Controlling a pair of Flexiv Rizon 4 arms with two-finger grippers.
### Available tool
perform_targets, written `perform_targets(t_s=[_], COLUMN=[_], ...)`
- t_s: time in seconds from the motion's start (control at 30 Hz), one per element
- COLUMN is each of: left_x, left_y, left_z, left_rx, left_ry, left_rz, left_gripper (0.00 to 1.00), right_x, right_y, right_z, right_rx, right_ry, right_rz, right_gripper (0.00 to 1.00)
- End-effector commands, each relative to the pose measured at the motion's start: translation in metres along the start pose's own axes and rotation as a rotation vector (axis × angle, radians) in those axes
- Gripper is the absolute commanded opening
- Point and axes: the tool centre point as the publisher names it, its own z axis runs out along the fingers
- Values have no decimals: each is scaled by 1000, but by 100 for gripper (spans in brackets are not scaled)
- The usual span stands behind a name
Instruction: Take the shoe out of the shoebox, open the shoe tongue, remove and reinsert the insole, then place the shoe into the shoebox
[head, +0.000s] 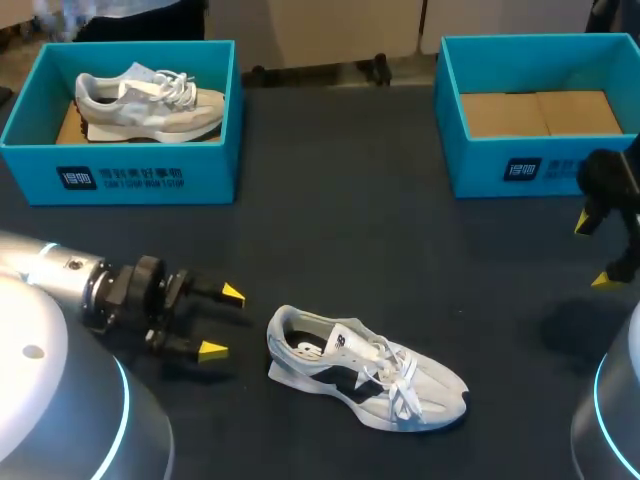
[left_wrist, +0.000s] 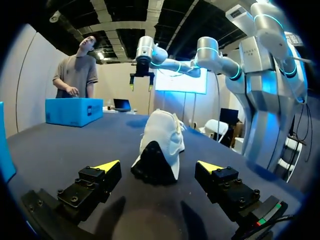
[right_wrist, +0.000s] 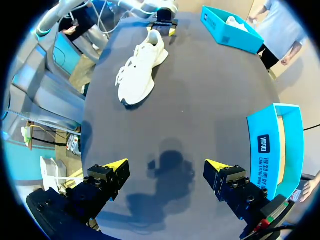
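Sneaker (head: 365, 370): on counter (head: 350, 220), lower centre of frame.
Long axis: heel toward frame left, toe toward lower right.
Left hand (head: 222, 322): spread, empty, near heel, not touching.
Right hand (head: 595, 252): spread, empty, right edge, well apart.
Nearer arm: left.

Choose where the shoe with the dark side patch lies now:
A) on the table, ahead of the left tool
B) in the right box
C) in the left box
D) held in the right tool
A: the shoe lies on the table, its heel facing the open left tool, apart from it.
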Motion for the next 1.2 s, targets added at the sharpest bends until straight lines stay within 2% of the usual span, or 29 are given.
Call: perform_targets(t_s=[0.03, 0.47, 0.73, 1.2], left_x=[0, -17, -23, -18], left_y=[0, 11, 18, 20], left_z=[8, 28, 45, 66], left_rx=[-6, -46, -68, -69], left_ry=[1, 139, 152, 205], left_rz=[8, 45, 59, 69], left_gripper=[100, 100, 100, 100], right_x=[0, 0, 0, 0], right_y=[0, 0, 0, 0], right_z=[1, 1, 1, 1], right_rx=[3, 3, 3, 3], right_ry=[-1, -1, -1, -1], right_rz=[0, 0, 0, 0], right_gripper=[100, 100, 100, 100])
